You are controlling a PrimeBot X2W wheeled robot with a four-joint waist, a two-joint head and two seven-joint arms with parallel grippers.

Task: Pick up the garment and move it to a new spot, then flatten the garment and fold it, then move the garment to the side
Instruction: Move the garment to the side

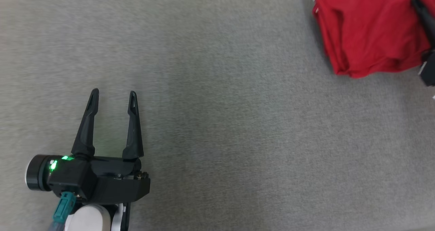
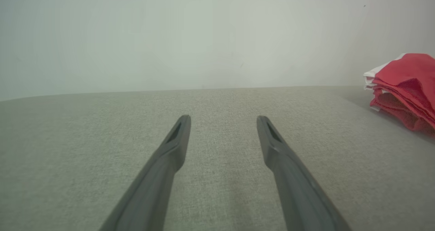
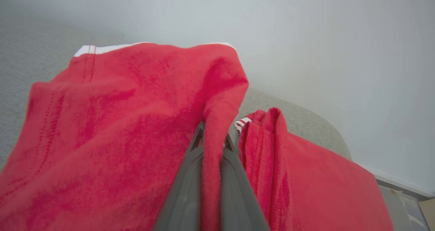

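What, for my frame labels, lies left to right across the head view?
The left gripper, fingers apart → grey fabric surface → red garment.

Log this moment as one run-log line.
right gripper: shut on red garment | red garment: folded, at right | left gripper: open, empty, over grey surface

I work over a grey surface (image 1: 238,139) covered in a plain, evenly toned woven cloth. Seen from my left wrist, it runs flat to a straight far edge. Behind that edge rises a pale, bare wall (image 2: 204,37), softly and evenly lit. From my right wrist, the surface ends in a rounded corner (image 3: 326,129). Below it a light skirting strip (image 3: 397,184) meets a grey floor (image 3: 397,207), with something tan (image 3: 429,213) at that view's bottom right.
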